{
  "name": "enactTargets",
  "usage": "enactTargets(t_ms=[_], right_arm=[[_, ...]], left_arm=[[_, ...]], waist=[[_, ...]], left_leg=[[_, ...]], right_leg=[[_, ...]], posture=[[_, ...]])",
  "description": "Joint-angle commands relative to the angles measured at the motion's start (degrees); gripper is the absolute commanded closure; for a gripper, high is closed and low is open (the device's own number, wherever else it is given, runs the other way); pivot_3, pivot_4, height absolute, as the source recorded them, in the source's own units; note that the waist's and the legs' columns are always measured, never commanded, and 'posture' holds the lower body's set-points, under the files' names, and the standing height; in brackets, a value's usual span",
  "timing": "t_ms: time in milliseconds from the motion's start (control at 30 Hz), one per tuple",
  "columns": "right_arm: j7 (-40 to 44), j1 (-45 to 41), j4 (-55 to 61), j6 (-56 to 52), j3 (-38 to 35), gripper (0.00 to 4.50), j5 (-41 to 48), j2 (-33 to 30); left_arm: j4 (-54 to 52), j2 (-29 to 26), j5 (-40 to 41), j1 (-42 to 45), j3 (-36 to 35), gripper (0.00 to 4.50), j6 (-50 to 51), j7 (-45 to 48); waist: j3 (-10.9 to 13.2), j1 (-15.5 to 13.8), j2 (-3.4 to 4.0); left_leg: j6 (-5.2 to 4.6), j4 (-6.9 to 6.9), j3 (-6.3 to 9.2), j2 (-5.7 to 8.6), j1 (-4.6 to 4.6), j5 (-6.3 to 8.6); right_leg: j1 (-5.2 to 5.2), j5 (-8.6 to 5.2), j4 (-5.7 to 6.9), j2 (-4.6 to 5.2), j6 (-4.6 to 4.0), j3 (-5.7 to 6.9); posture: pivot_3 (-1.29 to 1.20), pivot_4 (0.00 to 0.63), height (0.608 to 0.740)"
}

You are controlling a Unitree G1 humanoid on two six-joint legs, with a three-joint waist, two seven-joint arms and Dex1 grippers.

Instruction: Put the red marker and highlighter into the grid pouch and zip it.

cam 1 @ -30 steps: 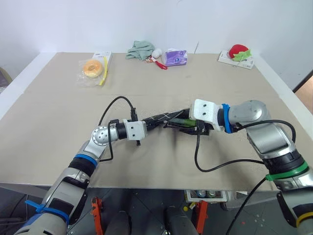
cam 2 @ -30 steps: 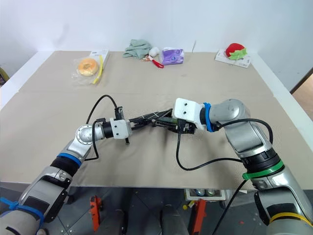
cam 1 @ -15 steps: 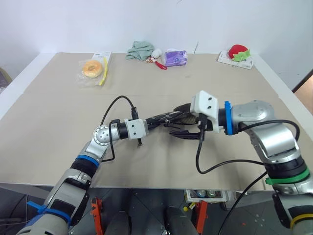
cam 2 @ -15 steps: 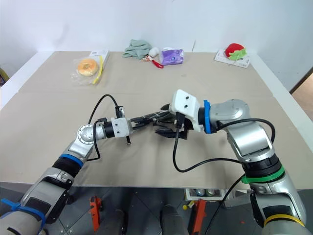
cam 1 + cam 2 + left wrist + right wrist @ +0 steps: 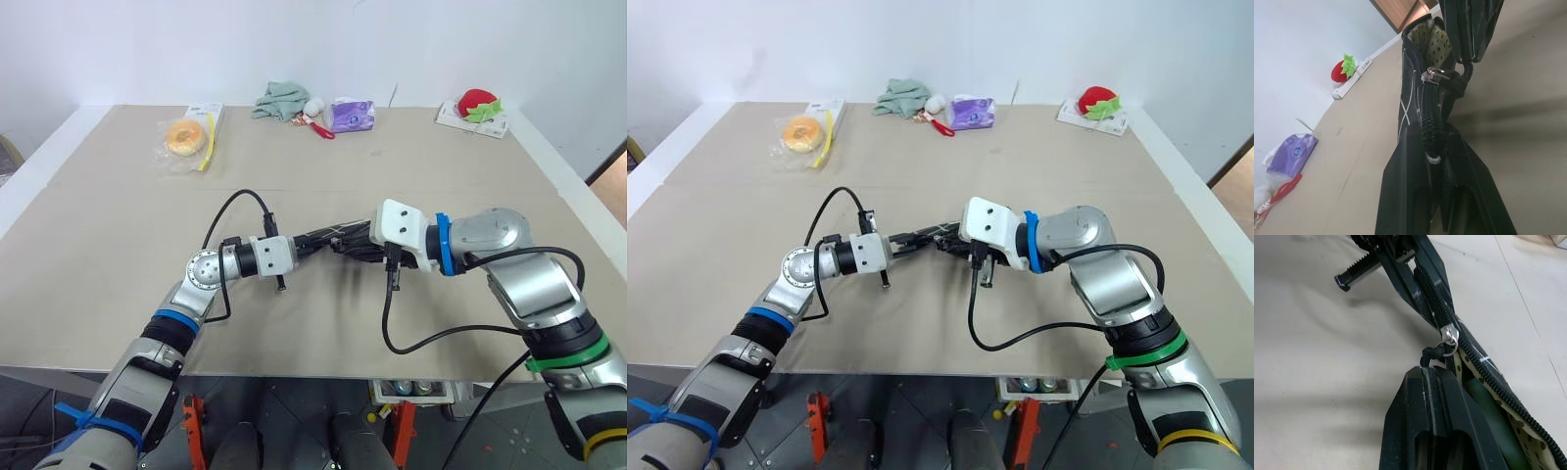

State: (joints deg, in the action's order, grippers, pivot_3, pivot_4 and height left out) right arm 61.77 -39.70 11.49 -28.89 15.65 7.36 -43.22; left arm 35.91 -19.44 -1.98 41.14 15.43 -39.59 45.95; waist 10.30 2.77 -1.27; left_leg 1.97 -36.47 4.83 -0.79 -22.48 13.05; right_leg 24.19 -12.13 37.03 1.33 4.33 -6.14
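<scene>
A beige tabletop [image 5: 118, 245] is seen from above. At centre left of the frame, the left end effector [image 5: 306, 245] is pressed together on one end of the grid pouch [image 5: 338, 235], which is held off the surface at mid-frame. Just right of centre, the right end effector [image 5: 1425, 374] is clamped on the zipper's cord pull [image 5: 1431, 354]. Through the open mouth, the green highlighter [image 5: 1488, 423] is seen inside the pouch.
</scene>
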Motion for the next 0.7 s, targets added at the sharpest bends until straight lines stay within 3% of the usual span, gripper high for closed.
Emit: enactTargets(t_ms=[33, 400, 533, 700], right_arm=[[0.8, -1.6, -0.2, 0.1, -5.1, 4.48, 1.9, -2.3], [-0.7, 0.4, -14.9, 5.2, -14.0, 4.48, -0.9, -14.3], [-0.5, 1.4, -19.0, 7.4, -15.1, 4.48, -1.5, -16.4], [1.4, 2.4, -16.1, 4.5, -17.5, 4.48, 3.1, -15.5]], left_arm=[[-2.1, -0.4, 1.3, 0.0, -1.6, 4.50, -0.3, 0.0], [-2.0, -0.1, 1.3, 0.0, -1.4, 4.50, -0.3, 0.1], [-2.2, -0.1, 1.4, -0.1, -1.4, 4.50, -0.3, 0.3], [-2.9, -0.1, 2.3, -0.5, -1.3, 4.50, 0.3, 1.6]], waist=[[0.0, 0.0, 0.00], [0.0, -0.1, 0.00], [0.0, 0.1, 0.01], [0.0, 0.1, 0.01]], left_leg=[[0.00, 0.00, 0.00, 0.00, 0.00, 0.00], [0.00, 0.01, -0.01, 0.02, 0.00, 0.00], [0.00, 0.01, -0.08, 0.02, 0.02, 0.00], [0.00, 0.03, -0.09, 0.00, 0.05, 0.00]], right_leg=[[0.00, 0.00, 0.00, 0.00, 0.00, 0.00], [-0.01, -0.02, -0.01, 0.03, 0.01, -0.01], [0.00, -0.01, -0.01, 0.03, 0.00, -0.06], [0.00, -0.01, 0.00, 0.00, 0.00, -0.08]], posture=[[0.00, 0.150, 0.739], [0.00, 0.150, 0.739], [0.00, 0.150, 0.739], [0.00, 0.150, 0.739]])
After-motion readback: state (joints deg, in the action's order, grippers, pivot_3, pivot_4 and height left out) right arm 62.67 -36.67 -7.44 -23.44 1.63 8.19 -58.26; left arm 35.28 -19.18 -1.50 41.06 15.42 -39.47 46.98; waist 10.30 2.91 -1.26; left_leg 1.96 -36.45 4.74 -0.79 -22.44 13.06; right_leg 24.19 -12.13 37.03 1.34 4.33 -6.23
